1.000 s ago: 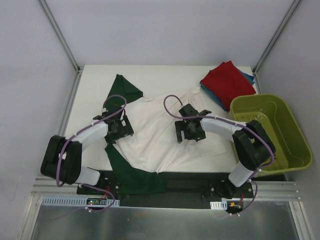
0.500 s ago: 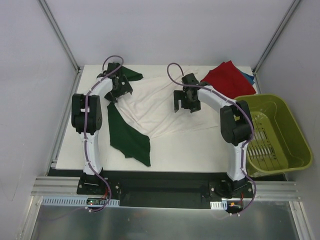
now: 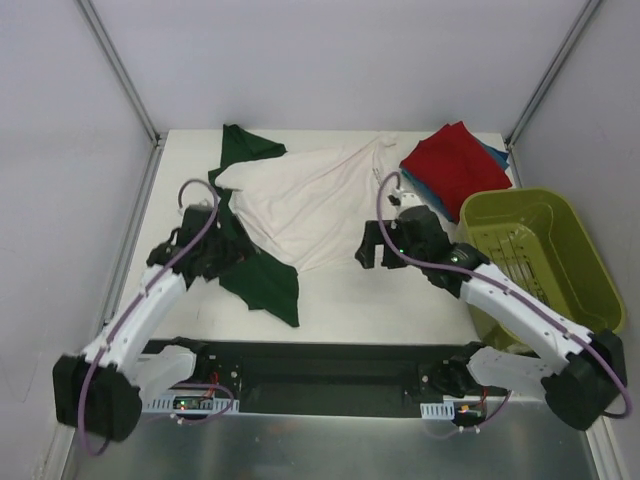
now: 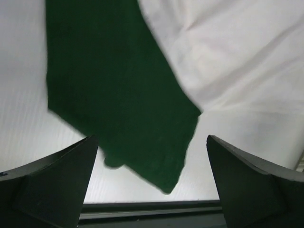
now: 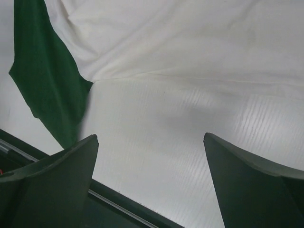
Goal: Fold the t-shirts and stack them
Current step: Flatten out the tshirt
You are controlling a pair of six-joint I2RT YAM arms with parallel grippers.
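My left gripper [image 3: 213, 258] hovered over the counter [image 3: 400, 310] with its fingers [image 4: 52, 183] spread wide and nothing between them; my right gripper [image 3: 385, 245] hung just as wide and empty. The cream-white t-shirt [image 3: 310, 200] lay rumpled toward twelve o'clock on the counter; one dark green sleeve [image 3: 265, 282] trailed from it toward seven o'clock, beneath my left gripper; the other sleeve [image 3: 245, 148] was bunched at eleven o'clock. The folded red t-shirt [image 3: 455, 165] sat on the teal-blue t-shirt [image 3: 497, 154] at two o'clock; the olive-green basket [image 3: 515, 195] stood at three o'clock, just beside them.
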